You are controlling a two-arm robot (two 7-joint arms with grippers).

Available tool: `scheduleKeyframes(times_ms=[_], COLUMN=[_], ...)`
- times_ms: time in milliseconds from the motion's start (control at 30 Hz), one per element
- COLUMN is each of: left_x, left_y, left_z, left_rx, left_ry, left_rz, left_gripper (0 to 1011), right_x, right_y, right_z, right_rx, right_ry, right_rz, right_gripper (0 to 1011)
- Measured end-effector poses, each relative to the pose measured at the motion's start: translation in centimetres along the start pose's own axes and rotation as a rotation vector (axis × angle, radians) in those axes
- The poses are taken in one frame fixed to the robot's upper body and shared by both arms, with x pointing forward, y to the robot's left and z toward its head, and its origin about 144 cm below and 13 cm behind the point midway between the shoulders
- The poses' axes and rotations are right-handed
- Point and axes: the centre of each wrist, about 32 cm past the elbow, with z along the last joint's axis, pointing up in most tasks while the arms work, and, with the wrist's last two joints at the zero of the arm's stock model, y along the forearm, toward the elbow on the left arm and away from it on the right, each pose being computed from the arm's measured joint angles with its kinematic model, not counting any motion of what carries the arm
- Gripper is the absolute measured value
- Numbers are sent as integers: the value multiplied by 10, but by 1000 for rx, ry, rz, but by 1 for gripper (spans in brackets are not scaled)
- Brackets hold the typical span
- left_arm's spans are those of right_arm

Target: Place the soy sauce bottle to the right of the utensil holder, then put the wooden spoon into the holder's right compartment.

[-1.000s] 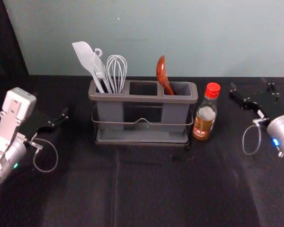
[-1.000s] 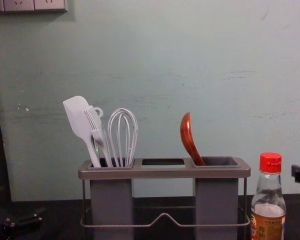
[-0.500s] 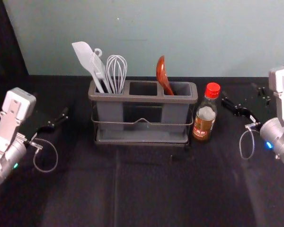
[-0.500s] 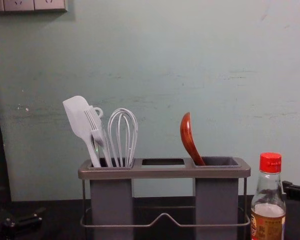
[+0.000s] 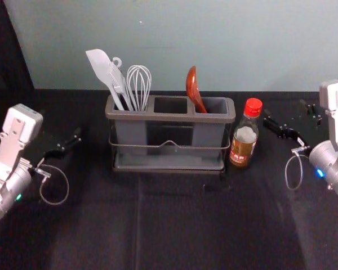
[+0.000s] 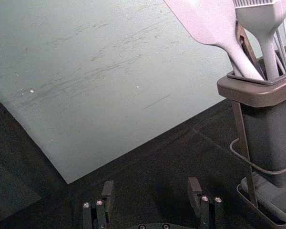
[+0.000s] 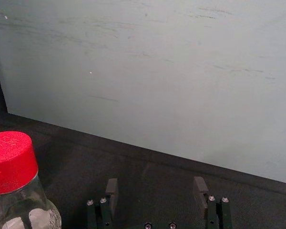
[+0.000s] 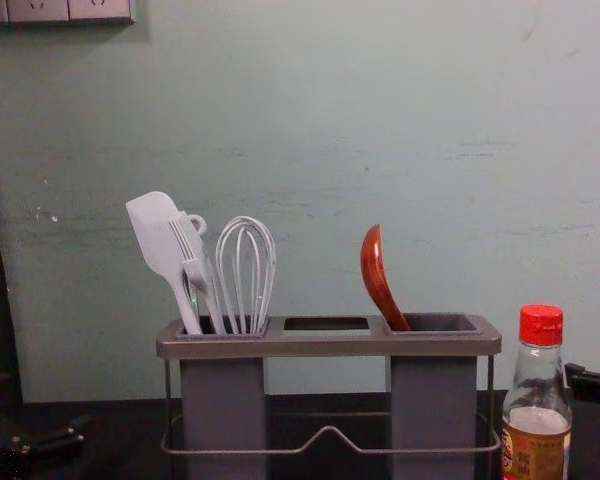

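Black and empty, the left gripper (image 5: pixel 59 124) is at the left, fingers apart. The grey holder (image 5: pixel 169 117) has a white spatula (image 5: pixel 99 64) and whisk (image 5: pixel 139 84) in its left compartment, the wooden spoon (image 5: pixel 194 89) leaning in its right. Just right stands the soy sauce bottle (image 5: pixel 244 135), upright; beyond it, the right gripper (image 5: pixel 287 114) is open, holding nothing.

Lower end of the reddish-brown wooden spoon (image 5: pixel 192 84) is hidden inside the right compartment of the grey, rectangular utensil holder (image 5: pixel 169 117); lower ends of the pale, flat-bladed spatula (image 5: pixel 98 62) and pale looped whisk (image 5: pixel 139 76) are hidden in the left one. Chest view: bottom edge cuts off the bases of the holder and the red-capped clear glass soy sauce bottle (image 5: pixel 244 136).
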Motion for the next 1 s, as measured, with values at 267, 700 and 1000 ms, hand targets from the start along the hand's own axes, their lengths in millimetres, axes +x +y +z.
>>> scheduleKeyframes(times_ms=[267,700,1000], left_x=[0,0,0], left_y=[0,0,0], left_z=[0,0,0], left_rx=[0,0,0], left_ry=[0,0,0], left_rz=[0,0,0], left_gripper=[1000,1000,1000], right_x=[0,0,0], right_y=[0,0,0], right_z=[0,0,0], right_rx=[0,0,0], right_ry=[0,0,1], right_rz=[1,2,2], right_gripper=[1004,1004,1004])
